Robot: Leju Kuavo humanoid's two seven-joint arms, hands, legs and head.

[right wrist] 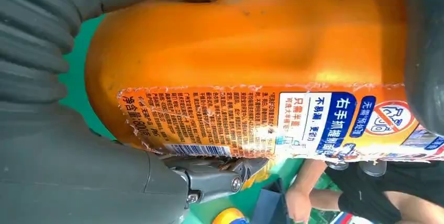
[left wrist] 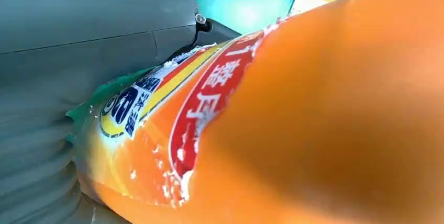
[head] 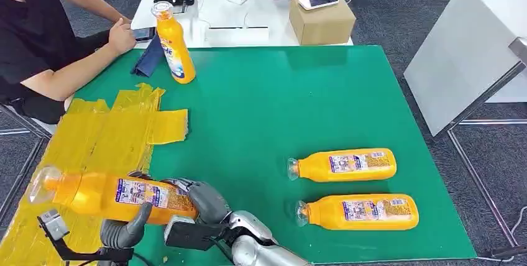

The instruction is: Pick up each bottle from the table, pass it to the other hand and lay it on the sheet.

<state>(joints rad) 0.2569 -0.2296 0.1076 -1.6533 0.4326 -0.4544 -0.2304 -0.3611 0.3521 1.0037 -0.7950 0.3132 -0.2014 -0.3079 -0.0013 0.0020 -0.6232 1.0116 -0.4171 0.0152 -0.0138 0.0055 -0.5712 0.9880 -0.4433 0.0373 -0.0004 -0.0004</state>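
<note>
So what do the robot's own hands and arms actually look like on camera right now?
The right hand has thick grey rubbery fingers, a black block at the wrist and a silver metal forearm. The left hand shows a rounded grey thumb, with a black bracket and a small grey box beside it. Both wrist views show a grey ribbed cover and smooth grey panels joined by small screws.

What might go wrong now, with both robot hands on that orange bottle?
Both the left robot hand and the right robot hand grip the held bottle above the yellow sheet. If one lets go too early, it could drop. The sheet is crinkled, so a laid bottle might roll. A person's hand rests near the upright bottle.
</note>
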